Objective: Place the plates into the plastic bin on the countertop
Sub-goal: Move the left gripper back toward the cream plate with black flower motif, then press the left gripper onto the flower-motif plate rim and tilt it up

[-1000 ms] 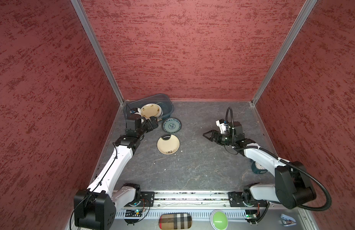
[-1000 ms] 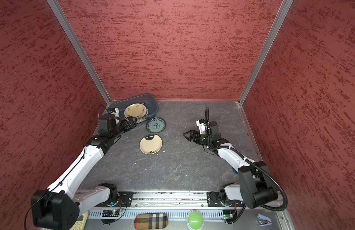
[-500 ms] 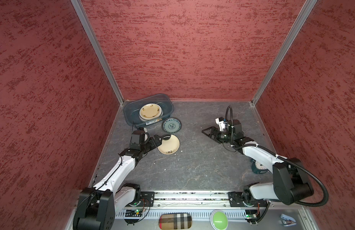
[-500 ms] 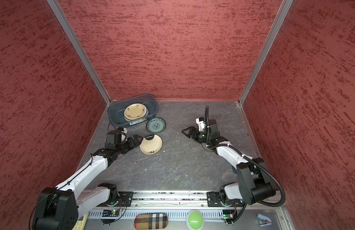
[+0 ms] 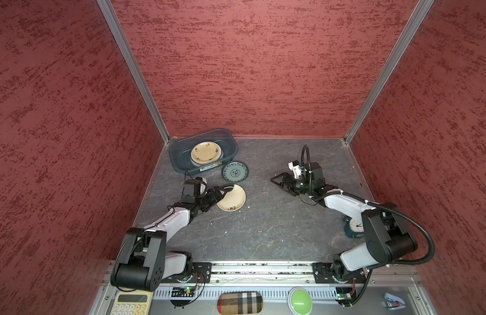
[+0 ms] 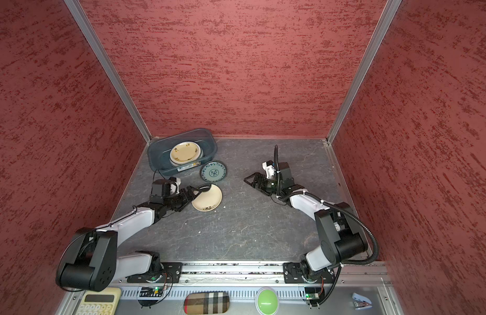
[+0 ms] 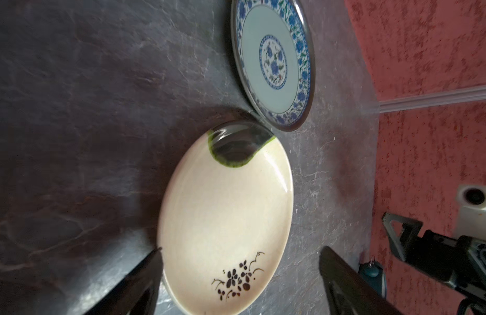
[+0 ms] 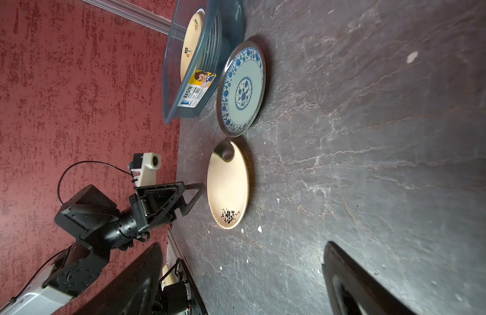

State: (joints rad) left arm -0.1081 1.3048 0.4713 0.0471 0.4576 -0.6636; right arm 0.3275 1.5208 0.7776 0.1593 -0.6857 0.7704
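Two plates lie on the surface (image 5: 263, 223) outside the plastic bin (image 5: 179, 163), far left, which holds a stack (image 5: 205, 151). My left gripper (image 5: 219, 194), spread, flanks the cream plate (image 5: 233, 201); the teal plate (image 5: 234, 171) sits just beside the bin; my right gripper (image 5: 277, 183) hovers spread, well apart.

1. Left arm (image 5: 171, 221): white link shells, black joint housings.
2. Right arm (image 5: 345, 203): same colours, trailed by a black corrugated hose (image 5: 430, 248).
3. Left gripper (image 5: 219, 193) and right gripper (image 5: 277, 182): black, with triangular open-frame fingers.
4. Wrist camera (image 8: 150, 161): white housing with a round lens.
5. Bases: black plates on a silver rail (image 5: 263, 268).
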